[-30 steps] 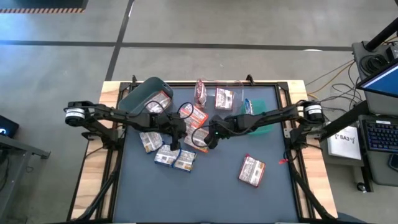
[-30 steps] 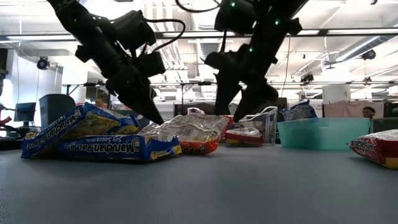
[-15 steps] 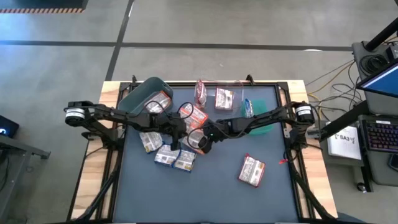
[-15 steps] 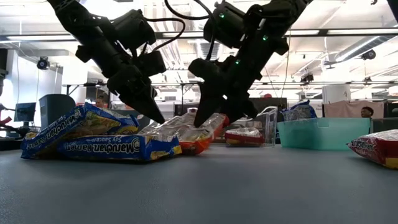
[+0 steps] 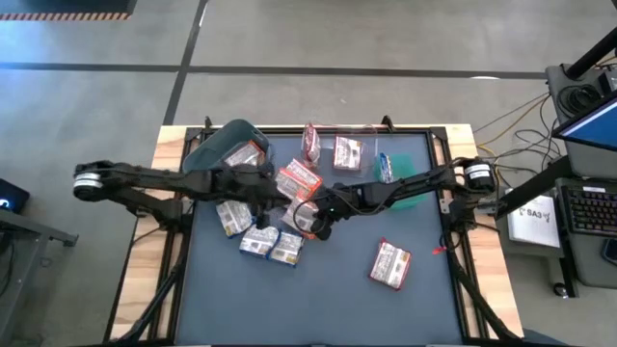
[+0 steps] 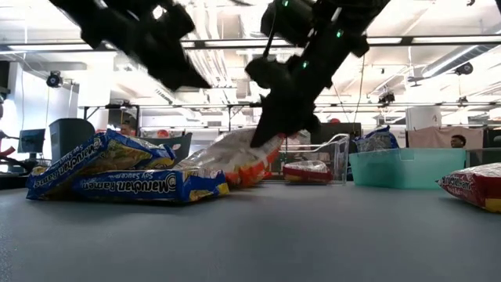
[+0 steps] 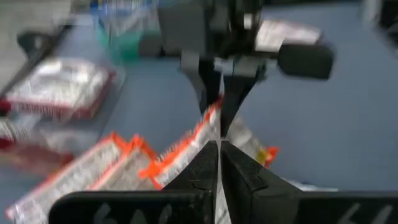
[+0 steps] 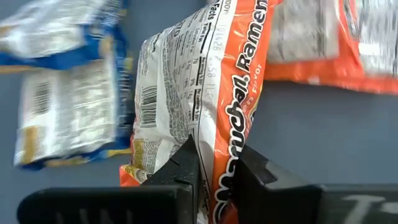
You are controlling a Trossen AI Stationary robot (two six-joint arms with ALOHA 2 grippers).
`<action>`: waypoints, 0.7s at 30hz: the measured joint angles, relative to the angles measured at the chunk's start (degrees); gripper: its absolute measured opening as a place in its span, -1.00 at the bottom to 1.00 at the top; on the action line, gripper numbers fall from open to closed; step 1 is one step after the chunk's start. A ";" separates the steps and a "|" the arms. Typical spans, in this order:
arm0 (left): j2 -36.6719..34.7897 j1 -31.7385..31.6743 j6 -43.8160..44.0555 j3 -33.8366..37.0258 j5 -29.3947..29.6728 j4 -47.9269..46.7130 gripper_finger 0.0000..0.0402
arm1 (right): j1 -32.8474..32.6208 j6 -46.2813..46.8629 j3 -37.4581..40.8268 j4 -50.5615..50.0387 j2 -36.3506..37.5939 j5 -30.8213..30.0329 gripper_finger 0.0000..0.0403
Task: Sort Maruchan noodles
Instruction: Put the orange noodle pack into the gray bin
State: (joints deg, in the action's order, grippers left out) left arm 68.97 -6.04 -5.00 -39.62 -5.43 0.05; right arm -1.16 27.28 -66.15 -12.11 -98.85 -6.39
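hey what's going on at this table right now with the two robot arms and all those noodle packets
The right gripper has pinched an orange ramen packet by its edge near the middle of the table, lifting one end. The left gripper is shut and empty, close beside it. Blue packets lie in a pile next to them, a maroon packet lies apart, and others sit by the green bin.

the noodle pack [image 8: 214, 93] is orange with white-edged black letters and a white back with black print. two packs [image 6: 117, 176] are blue and yellow. the pack at five o'clock [image 5: 389, 264] is red and white. the bin [image 6: 399, 167] is green-blue.
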 joint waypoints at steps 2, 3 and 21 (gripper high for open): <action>-2.74 -0.09 0.80 0.00 -1.36 0.37 -0.94 | -0.71 -1.90 0.00 0.29 1.26 -0.65 -0.74; -3.81 -0.07 1.36 0.00 -1.60 0.32 -0.90 | -1.17 -3.21 0.00 0.41 1.83 -1.56 -0.74; -4.37 -0.07 12.27 10.14 -4.27 9.66 0.36 | -9.11 -16.55 0.00 1.33 4.68 -19.78 -0.73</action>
State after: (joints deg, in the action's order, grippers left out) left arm 64.60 -6.12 7.28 -29.47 -9.70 9.71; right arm -10.27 10.73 -66.15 -10.78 -94.17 -26.17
